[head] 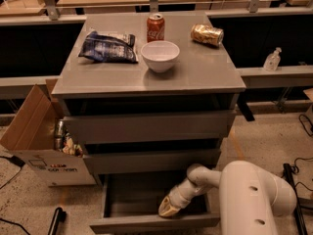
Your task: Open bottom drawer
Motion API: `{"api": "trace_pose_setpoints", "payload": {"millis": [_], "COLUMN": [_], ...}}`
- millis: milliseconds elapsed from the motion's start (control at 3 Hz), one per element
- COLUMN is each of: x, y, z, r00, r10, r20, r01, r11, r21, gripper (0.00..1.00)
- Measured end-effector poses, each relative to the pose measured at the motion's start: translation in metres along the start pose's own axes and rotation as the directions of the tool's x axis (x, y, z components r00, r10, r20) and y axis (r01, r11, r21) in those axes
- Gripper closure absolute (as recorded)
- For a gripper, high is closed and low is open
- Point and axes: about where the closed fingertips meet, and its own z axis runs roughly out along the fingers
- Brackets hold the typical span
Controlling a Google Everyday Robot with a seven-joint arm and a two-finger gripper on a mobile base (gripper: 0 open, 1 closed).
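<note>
The grey cabinet has three handleless drawer fronts. The bottom drawer (146,223) is pulled out, showing its grey box interior. Its flat front panel runs along the bottom of the camera view. My gripper (169,207) reaches down from my white arm (254,195) into the drawer's right half, just behind the front panel. The top drawer front (146,127) and middle drawer front (151,161) sit above it, both pushed in.
On the cabinet top (205,72) are a white bowl (160,56), an upright red can (155,27), a gold can (207,34) on its side and a dark snack bag (107,47). An open cardboard box (34,131) stands at the left. Cables (305,124) lie at the right.
</note>
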Motion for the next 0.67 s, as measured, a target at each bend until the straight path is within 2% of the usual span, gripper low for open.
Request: {"api": "trace_pose_setpoints", "payload": {"millis": [333, 667], "x": [-0.0089, -0.0140], "y": [0.0186, 0.0285], "z": [0.0073, 0.0046], "r00": [0.998, 0.993], "r10": [0.014, 0.019], "r20": [0.062, 0.115], "r01": [-0.010, -0.008], "r11": [0.9978, 0.9954], "r21": [-0.066, -0.095], "gripper": [1.00, 1.00]}}
